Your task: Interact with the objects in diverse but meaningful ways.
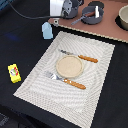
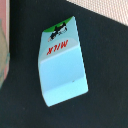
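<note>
Inspection runs from the exterior view's left to its right. At far left the yellow packet (image 1: 14, 73) lies flat on the dark bench (image 1: 20, 45), well apart from everything else and not yet handled, by its look. Next, the pale blue carton (image 1: 47, 30) stands just off the striped placemat's (image 1: 40, 80) far corner; in my wrist view it fills the middle of the picture (image 2: 62, 62), the word "MILK" legible, with nothing gripping it. My arm's white housing (image 1: 62, 7) hangs above and just beyond it. My jaws themselves stand wide open and hold nothing.

On the mat: a round wooden plate (image 1: 68, 65), bare, between an orange-handled knife (image 1: 80, 57) and fork (image 1: 66, 80). Right of centre, on a brown board (image 1: 107, 31), sits the grey frying pan (image 1: 91, 14), contents unclear.

Judgement: the carton is the target; its pickup is yet to be made. Nothing obstructs a descent; the mat's edge and board corner lie near.
</note>
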Robot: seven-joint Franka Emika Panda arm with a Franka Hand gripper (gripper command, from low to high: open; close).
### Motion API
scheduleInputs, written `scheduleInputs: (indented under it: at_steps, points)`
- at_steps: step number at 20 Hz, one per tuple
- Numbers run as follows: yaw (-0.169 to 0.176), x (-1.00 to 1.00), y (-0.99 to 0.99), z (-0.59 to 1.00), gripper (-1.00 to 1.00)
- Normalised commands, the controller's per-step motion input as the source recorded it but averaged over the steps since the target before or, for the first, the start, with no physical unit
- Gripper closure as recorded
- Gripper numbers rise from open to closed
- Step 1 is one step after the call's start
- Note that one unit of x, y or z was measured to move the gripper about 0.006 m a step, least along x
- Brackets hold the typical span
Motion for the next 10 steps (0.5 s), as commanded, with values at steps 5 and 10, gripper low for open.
scheduleInputs:
  at_steps: [5, 10]
  points:
    - [0.023, -0.57, -0.45, -0.36, -1.0]
    - [0.007, -0.68, -0.44, -0.43, -1.0]
